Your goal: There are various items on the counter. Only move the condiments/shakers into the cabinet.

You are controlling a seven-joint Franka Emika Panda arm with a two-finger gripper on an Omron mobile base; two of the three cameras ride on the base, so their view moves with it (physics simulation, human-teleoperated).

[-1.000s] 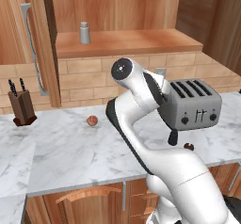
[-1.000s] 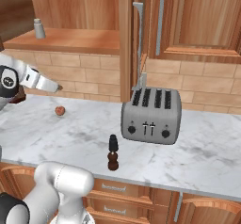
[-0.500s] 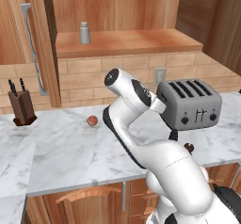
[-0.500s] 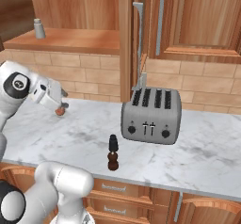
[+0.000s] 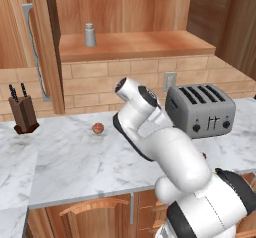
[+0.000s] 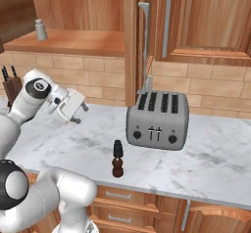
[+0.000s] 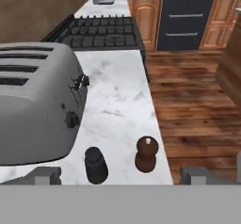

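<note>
The gripper (image 6: 77, 113) hangs empty above the white-grey marbled stone surface (image 6: 215, 163), its fingers spread apart with nothing between them. It points rightward along the counter, probably because two shakers there are not yet put away. In the hand view, just ahead of the fingertips, the black bottle-shaped shaker (image 7: 96, 164) and the dark brown knobbed pepper mill (image 7: 146, 154) stand upright side by side, close but apart, with the silver four-slot toaster (image 7: 37, 105) beside them. The light grey cylindrical shaker (image 5: 90, 35) already stands on the shelf of the light-brown wooden wall cabinet (image 5: 135, 44), far above and behind the gripper. The small reddish round ball (image 5: 98, 128) lies well off behind the gripper; it is no condiment and should be left alone.
</note>
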